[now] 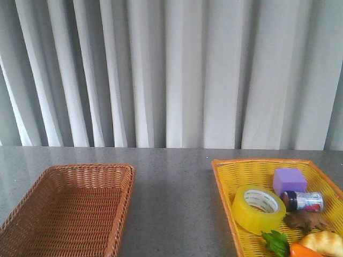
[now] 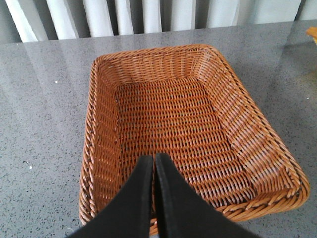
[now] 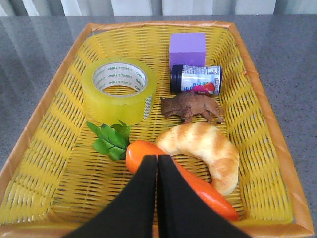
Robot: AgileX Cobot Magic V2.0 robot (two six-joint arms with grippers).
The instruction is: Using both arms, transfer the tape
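The tape point(image 1: 258, 208) point(image 3: 119, 89), a wide yellow translucent roll with a white printed core, lies flat in the yellow basket point(image 1: 228, 182) point(image 3: 47, 148) at the right of the table. My right gripper point(image 3: 157, 157) is shut and empty, hovering over the basket's near part above a toy carrot, with the tape farther ahead and to one side. My left gripper point(image 2: 154, 156) is shut and empty above the near end of the brown wicker basket point(image 1: 126, 187) point(image 2: 99, 99). Neither arm shows in the front view.
The yellow basket also holds a purple block point(image 3: 187, 48), a small bottle point(image 3: 195, 79), a brown animal figure point(image 3: 193, 107), a croissant point(image 3: 203, 144) and a carrot point(image 3: 138, 152) with green leaves point(image 3: 110, 140). The brown basket holds nothing. Grey curtains hang behind the grey table point(image 1: 171, 182).
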